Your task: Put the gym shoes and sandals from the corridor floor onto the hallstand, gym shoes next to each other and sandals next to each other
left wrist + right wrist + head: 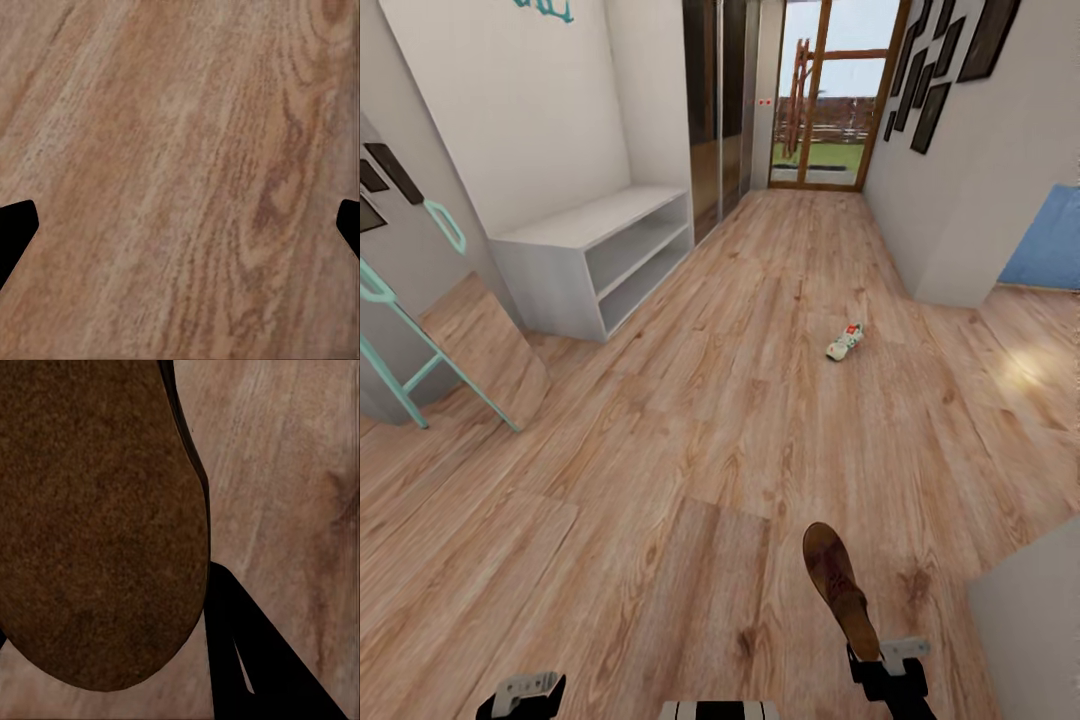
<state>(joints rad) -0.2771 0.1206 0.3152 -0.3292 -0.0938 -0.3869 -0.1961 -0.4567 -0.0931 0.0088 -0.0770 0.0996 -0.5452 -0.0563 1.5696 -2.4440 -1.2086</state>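
Head view: right gripper [868, 662], low right, clamps a sandal [838, 582]; a gym shoe [845, 342] lies mid-frame right on the corridor floor [690, 450]. Left wrist: left gripper [180, 225] fingers apart, holding nothing. Right wrist: sandal sole [94, 521] close up. Carrying step; next, I'd say, find the hallstand.

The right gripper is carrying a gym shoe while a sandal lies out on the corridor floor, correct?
No, it is swapped. In the head view the right gripper holds a brown sandal, and a gym shoe lies on the corridor floor ahead.
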